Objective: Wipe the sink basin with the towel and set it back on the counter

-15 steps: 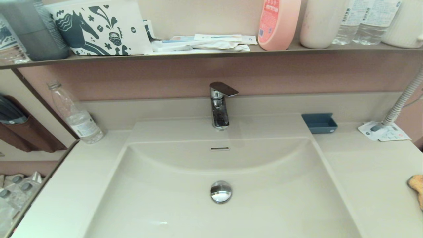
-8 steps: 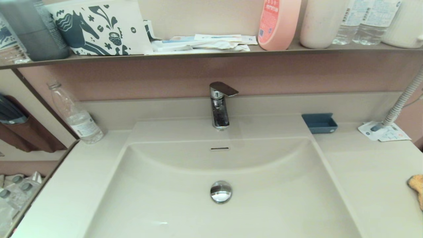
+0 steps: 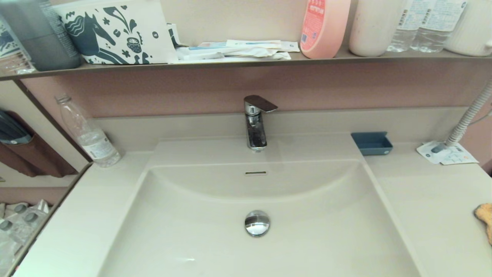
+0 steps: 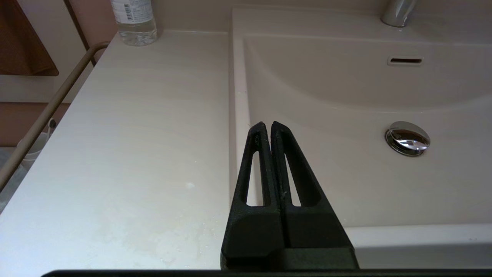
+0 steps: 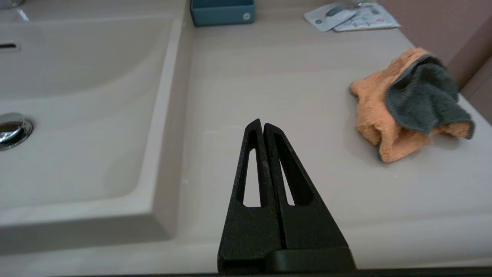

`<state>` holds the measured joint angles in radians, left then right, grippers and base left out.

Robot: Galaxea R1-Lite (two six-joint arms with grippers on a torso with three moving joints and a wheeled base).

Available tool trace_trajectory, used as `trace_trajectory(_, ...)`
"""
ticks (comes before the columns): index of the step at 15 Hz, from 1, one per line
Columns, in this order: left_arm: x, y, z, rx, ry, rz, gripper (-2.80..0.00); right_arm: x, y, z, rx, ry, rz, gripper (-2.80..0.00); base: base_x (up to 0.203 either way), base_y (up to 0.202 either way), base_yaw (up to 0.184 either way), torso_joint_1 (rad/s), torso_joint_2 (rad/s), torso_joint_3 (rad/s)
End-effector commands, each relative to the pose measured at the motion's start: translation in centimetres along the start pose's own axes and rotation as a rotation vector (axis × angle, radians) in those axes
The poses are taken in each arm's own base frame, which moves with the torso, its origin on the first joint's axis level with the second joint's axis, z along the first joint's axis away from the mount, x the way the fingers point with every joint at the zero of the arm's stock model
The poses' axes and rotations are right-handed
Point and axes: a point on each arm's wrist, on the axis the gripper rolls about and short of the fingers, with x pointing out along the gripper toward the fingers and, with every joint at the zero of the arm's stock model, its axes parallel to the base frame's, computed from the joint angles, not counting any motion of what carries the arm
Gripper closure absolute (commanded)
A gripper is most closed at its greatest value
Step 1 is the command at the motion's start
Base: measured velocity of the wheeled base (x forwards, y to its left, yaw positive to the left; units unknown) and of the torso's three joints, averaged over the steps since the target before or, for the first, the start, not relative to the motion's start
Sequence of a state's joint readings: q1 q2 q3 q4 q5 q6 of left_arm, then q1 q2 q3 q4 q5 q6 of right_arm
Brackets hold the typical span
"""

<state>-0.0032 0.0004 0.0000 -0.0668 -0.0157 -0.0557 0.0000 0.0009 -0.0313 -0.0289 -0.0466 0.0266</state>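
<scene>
The beige sink basin [image 3: 215, 238] fills the middle of the head view, with its chrome drain plug [image 3: 257, 223], slot overflow [image 3: 255, 173] and faucet [image 3: 255, 122]. The orange-tan towel [image 5: 407, 105] with its dark grey edge lies crumpled on the counter [image 3: 434, 200] right of the basin; only its corner [image 3: 485, 216] shows at the head view's right edge. My right gripper [image 5: 263, 124] is shut and empty above the counter, short of the towel. My left gripper [image 4: 268, 124] is shut and empty over the basin's left rim. Neither arm shows in the head view.
A blue tray [image 3: 371, 143] sits behind the basin's right corner. A white leaflet [image 3: 446, 154] and a corrugated hose [image 3: 467, 119] are at the far right. A clear water bottle [image 3: 87, 134] leans at the back left. The brown shelf [image 3: 246, 63] above carries bottles and boxes.
</scene>
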Motion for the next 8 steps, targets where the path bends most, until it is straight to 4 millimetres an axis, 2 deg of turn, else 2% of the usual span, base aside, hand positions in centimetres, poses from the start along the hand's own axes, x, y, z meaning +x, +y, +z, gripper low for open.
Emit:
trace_trajectory(1,0.01,0.0,0.01,0.0,0.0,-0.001,0.0,0.17,0.02,-0.75,-0.003,0.025,0.013,0.0,0.0,0.0,0.0,0.0,0.0,0.0)
trace_trajectory(8,0.01,0.0,0.01,-0.001,0.0,0.001,0.0,0.19,0.03,-1.05,0.004,0.048,0.021,0.0,0.0,0.0,0.0,0.0,0.0,0.0)
